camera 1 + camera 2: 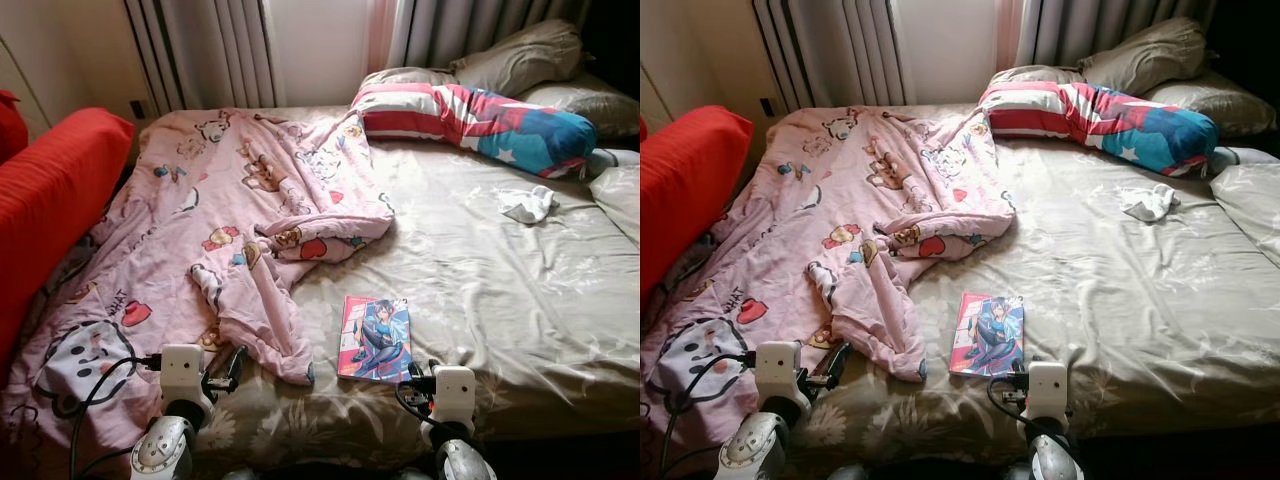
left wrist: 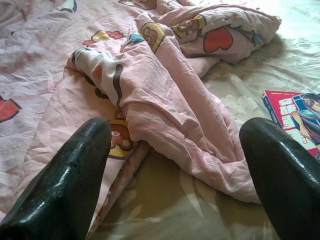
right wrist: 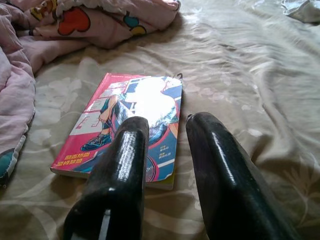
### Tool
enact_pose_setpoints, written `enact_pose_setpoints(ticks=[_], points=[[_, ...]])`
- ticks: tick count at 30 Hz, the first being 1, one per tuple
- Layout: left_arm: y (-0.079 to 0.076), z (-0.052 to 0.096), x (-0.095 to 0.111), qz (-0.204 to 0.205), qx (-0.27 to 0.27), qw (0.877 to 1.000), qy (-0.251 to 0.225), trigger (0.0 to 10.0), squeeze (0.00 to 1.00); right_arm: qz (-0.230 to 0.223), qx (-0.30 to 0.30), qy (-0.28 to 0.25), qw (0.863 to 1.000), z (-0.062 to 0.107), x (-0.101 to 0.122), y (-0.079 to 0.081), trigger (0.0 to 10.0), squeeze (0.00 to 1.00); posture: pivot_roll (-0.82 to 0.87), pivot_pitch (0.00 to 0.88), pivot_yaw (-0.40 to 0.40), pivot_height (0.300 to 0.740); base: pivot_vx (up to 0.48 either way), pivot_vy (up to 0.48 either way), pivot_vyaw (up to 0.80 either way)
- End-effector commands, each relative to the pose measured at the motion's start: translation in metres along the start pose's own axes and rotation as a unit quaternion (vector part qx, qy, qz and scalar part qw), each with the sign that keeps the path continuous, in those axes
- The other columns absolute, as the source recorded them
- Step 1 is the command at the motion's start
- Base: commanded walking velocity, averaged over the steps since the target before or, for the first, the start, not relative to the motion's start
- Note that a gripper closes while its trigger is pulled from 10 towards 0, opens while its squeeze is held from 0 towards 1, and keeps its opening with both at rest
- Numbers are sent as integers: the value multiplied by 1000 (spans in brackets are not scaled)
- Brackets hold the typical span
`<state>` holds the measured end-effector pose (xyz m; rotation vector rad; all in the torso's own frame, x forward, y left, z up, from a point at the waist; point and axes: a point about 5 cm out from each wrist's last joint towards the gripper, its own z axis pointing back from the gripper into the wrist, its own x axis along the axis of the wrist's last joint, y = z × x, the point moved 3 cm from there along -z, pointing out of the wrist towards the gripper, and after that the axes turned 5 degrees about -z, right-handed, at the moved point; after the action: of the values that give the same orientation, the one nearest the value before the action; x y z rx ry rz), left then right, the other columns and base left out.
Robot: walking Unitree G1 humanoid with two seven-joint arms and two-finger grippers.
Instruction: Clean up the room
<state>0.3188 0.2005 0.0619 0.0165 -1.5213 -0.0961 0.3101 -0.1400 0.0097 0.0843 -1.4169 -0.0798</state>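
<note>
Bedding in beige floral cloth [image 1: 500, 290] is carrying a crumpled pink cartoon-print duvet [image 1: 200, 230] on the robot's left and a pink-covered comic book [image 1: 376, 338] lying flat near the foot edge. Left gripper [image 2: 172, 165] is hovering wide open, holding nothing, before the duvet's lower fold. Right gripper [image 3: 165, 155] is poised just over the book's near edge, fingers slightly parted, gripping nothing.

Bed [image 1: 520, 300] bearing rumpled pink quilt [image 1: 200, 230], book [image 1: 376, 338], bolster [image 1: 470, 118], pillows [image 1: 520, 55], white cloth [image 1: 527, 203].
</note>
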Motion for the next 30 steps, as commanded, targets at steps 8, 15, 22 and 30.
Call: enact_pose_setpoints(ticks=[8,15,22,30], points=[[-1,-1,2,-8,-5,1000,0,10000,0,-7,-3,14,1000,0,-5,-1,10000,0,-18,177,26,605,273,0,0],[-2,-1,2,-7,-5,1000,-1,10000,0,-7,0,20,1000,0,-7,0,10000,0,-17,183,24,605,299,0,0],[-3,-1,2,-6,-6,1000,-1,10000,0,-7,0,25,1000,0,-9,0,10000,0,-17,183,24,605,163,0,0],[-5,-2,2,-6,-9,1000,-1,10000,0,-8,-1,32,999,-2,-9,-1,10000,0,-20,190,23,605,0,0,0]])
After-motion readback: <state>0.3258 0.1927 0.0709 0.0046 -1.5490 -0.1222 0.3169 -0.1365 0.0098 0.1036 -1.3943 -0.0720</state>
